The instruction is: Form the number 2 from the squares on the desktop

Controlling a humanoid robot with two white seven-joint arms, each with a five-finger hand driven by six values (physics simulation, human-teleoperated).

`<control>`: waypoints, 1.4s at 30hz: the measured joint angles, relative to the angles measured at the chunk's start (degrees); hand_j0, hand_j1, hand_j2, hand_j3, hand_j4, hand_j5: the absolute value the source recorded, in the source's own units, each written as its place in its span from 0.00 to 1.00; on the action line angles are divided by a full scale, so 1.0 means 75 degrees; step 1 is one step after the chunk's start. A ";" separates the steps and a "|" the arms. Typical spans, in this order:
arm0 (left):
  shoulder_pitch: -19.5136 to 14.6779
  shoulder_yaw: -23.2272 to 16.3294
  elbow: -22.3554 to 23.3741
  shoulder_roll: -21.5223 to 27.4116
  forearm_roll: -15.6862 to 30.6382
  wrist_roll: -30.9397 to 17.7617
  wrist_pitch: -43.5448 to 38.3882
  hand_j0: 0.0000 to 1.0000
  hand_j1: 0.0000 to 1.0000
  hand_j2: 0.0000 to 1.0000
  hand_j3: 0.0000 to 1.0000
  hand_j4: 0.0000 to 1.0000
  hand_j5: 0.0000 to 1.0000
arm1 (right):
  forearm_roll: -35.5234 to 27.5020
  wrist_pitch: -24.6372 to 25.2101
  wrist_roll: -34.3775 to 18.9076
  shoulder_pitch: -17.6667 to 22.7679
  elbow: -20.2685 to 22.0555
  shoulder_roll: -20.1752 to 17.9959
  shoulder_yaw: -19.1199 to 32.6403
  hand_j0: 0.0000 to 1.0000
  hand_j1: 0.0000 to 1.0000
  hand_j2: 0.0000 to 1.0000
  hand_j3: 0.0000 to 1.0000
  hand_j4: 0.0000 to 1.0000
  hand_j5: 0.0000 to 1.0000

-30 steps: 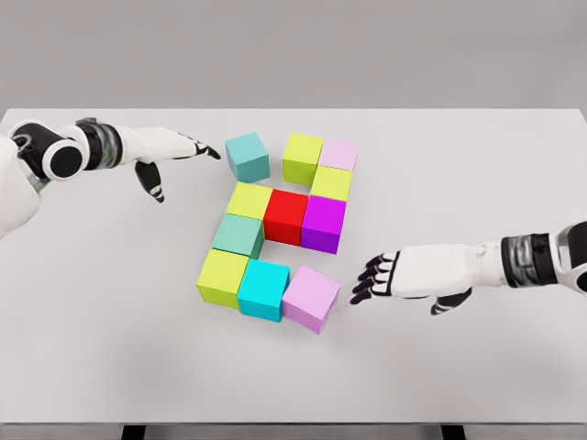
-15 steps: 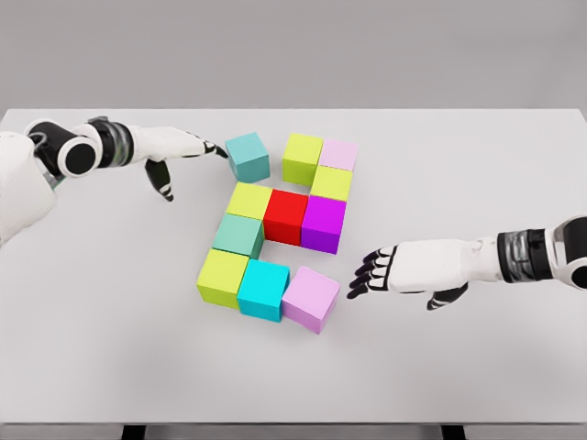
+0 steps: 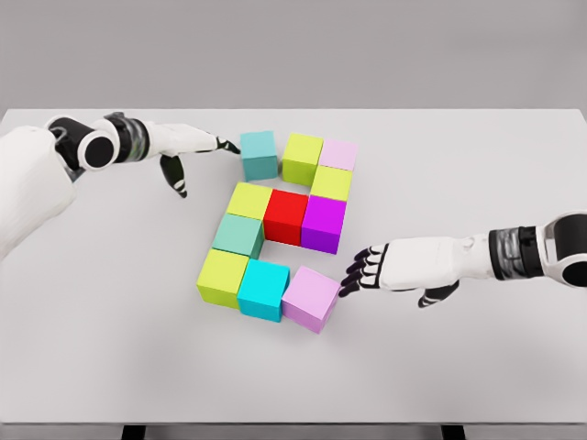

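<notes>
Coloured cubes lie on the white table (image 3: 110, 348) in a rough 2. The top row is a teal cube (image 3: 260, 154), a lime cube (image 3: 303, 158) and a pale pink cube (image 3: 339, 154). Below come a yellow-green cube (image 3: 331, 182), then a yellow cube (image 3: 249, 201), a red cube (image 3: 286, 217) and a magenta cube (image 3: 324, 223). A green-teal cube (image 3: 238, 236) follows. The bottom row is a lime cube (image 3: 223, 278), a cyan cube (image 3: 264, 290) and a skewed lilac cube (image 3: 311, 299). My left hand (image 3: 215, 145) is open, fingertips touching the teal cube's left side. My right hand (image 3: 359, 273) is open, fingertips at the lilac cube's right edge.
The table's front edge runs along the bottom of the view, with dark legs (image 3: 133, 431) below it. A grey wall stands behind the far edge.
My left hand has pushed the teal cube rightward, closing its gap to the lime cube. My right hand has slid left until its fingertips reach the lilac cube.
</notes>
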State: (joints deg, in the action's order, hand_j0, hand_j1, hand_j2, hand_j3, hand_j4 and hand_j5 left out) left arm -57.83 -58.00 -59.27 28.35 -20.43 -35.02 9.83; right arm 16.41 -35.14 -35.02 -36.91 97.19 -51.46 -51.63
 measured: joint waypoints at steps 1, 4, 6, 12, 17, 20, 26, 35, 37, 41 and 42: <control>0.0000 0.0001 0.0010 -0.0019 -0.0001 0.0000 -0.0002 1.00 1.00 1.00 1.00 1.00 1.00 | -0.0003 0.0000 0.0000 0.0000 0.0000 0.0010 0.0000 1.00 1.00 1.00 1.00 1.00 1.00; -0.0023 0.0003 0.0036 -0.0068 -0.0004 0.0000 -0.0006 1.00 1.00 1.00 1.00 1.00 1.00 | -0.0008 0.0000 0.0000 -0.0035 0.0000 0.0045 0.0001 1.00 1.00 1.00 1.00 1.00 1.00; -0.0070 0.0008 0.0044 -0.0098 -0.0004 0.0000 -0.0017 1.00 1.00 1.00 1.00 1.00 1.00 | -0.0009 0.0000 0.0000 -0.0035 0.0000 0.0064 0.0000 1.00 1.00 1.00 1.00 1.00 1.00; -0.0176 0.0019 0.0060 -0.0200 -0.0012 0.0000 -0.0046 1.00 1.00 1.00 1.00 1.00 1.00 | -0.0012 -0.0001 0.0000 -0.0059 -0.0080 0.0089 0.0001 1.00 1.00 1.00 1.00 1.00 1.00; -0.0258 0.0028 0.0098 -0.0246 -0.0016 0.0000 -0.0060 1.00 1.00 1.00 1.00 1.00 1.00 | -0.0011 0.0000 0.0000 -0.0059 -0.0094 0.0130 -0.0002 1.00 1.00 1.00 1.00 1.00 1.00; -0.0281 0.0033 0.0188 -0.0311 -0.0017 0.0000 -0.0063 1.00 1.00 1.00 1.00 1.00 1.00 | -0.0013 0.0000 0.0000 -0.0059 -0.0087 0.0149 -0.0006 1.00 1.00 1.00 1.00 1.00 1.00; -0.0387 0.0034 0.0261 -0.0404 -0.0044 0.0000 -0.0064 1.00 1.00 1.00 1.00 1.00 1.00 | -0.0020 -0.0001 0.0000 -0.0105 -0.0078 0.0187 -0.0010 1.00 1.00 1.00 1.00 1.00 1.00; -0.0387 0.0038 0.0277 -0.0429 -0.0091 0.0000 -0.0065 1.00 1.00 1.00 1.00 1.00 1.00 | -0.0029 -0.0001 0.0000 -0.0117 -0.0078 0.0160 -0.0021 1.00 1.00 1.00 1.00 1.00 1.00; -0.0375 0.0043 0.0278 -0.0419 -0.0094 0.0000 -0.0065 1.00 1.00 1.00 1.00 1.00 1.00 | -0.0039 -0.0001 0.0000 -0.0117 -0.0091 0.0134 -0.0005 1.00 1.00 1.00 1.00 1.00 1.00; -0.0375 0.0059 0.0284 -0.0385 -0.0096 0.0000 -0.0065 1.00 1.00 1.00 1.00 1.00 1.00 | -0.0063 -0.0001 0.0000 -0.0117 -0.0136 0.0112 0.0044 1.00 1.00 1.00 1.00 1.00 1.00; -0.0375 0.0076 0.0327 -0.0376 -0.0094 0.0000 -0.0060 1.00 1.00 1.00 1.00 1.00 1.00 | -0.0073 0.0000 0.0000 -0.0117 -0.0191 0.0106 0.0080 1.00 1.00 1.00 1.00 1.00 1.00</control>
State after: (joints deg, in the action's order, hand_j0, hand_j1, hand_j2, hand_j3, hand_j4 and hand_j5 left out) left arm -60.64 -57.43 -56.82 25.52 -21.13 -35.02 9.38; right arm 15.87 -35.14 -35.02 -37.79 95.76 -50.67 -51.03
